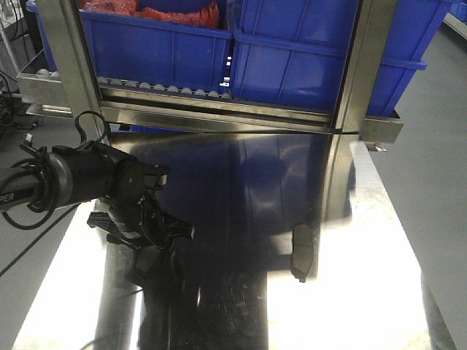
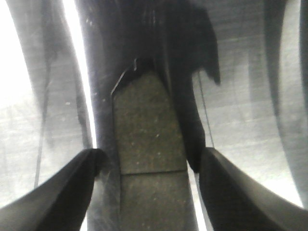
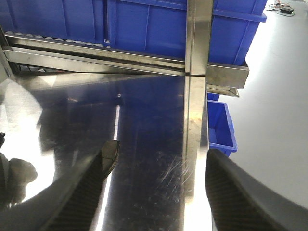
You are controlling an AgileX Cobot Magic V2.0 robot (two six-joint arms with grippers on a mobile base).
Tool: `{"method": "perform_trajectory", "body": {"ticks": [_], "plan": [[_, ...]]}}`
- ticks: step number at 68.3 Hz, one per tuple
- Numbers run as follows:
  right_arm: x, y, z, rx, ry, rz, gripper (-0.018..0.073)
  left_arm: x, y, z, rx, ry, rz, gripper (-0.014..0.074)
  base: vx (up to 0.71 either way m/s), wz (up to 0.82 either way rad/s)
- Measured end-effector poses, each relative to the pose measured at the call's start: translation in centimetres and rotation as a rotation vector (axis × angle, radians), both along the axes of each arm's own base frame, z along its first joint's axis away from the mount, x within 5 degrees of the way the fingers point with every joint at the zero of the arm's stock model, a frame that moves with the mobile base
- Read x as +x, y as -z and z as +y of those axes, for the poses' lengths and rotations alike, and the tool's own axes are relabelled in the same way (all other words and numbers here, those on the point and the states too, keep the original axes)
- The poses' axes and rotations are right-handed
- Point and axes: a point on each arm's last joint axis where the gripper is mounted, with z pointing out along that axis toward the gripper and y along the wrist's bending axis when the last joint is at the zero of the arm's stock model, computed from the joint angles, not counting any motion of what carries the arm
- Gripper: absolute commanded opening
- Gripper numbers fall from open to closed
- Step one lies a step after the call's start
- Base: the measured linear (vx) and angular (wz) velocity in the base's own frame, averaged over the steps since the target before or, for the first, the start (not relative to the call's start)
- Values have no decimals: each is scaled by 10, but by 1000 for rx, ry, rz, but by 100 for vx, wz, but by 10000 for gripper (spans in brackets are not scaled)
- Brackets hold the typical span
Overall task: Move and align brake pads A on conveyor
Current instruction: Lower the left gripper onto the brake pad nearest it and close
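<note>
First brake pad [image 2: 149,127]: lies flat on the shiny steel counter [image 1: 241,189], squarely between the jaws of the left gripper [image 2: 150,155]. Its face is grey-brown and grainy, with a centre groove across it and a notched tab at the far end. The jaws are spread open. One finger [image 2: 53,192] stands on each side, and a strip of bare steel shows between each finger and the pad, so no contact is seen.

Second brake pad [image 1: 301,252]: also flat on the counter, right of centre and well apart from the left arm [image 1: 66,182]. Its long axis points toward the rack. Nothing touches it.

Right gripper [image 3: 159,163]: jaws wide open and holding nothing, hanging above the counter. A small dark curved shape [image 3: 111,153] sits on the steel just beyond the fingertip on the view's left (possibly the second pad seen edge-on; too dim to be sure).

Surroundings: a steel rack frame [image 1: 219,120] runs along the counter's far edge and carries large blue bins [image 1: 306,58]. The left-hand bin holds red material [image 1: 175,13]. A smaller blue bin [image 3: 221,127] stands on the grey floor off the counter's right side.
</note>
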Motion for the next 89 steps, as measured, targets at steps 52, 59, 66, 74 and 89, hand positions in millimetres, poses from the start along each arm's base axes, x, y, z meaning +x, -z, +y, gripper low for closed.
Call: {"method": "perform_trajectory", "body": {"ticks": [52,59,66,74,89], "plan": [[0,0,0,0,0,0,454,-2,0,-2,-4,54,17,1,0,0],[0,0,0,0,0,0,454,-2,0,-2,-1,68,21,-8,0,0],[0,0,0,0,0,0,454,-3,-3,-1,1,77,23,-8,0,0],[0,0,0,0,0,0,454,-7,-20,0,-13,81,-14,-8,0,0],[0,0,0,0,0,0,454,-20,-79,6,-60,122,-161,-6,0,0]]}}
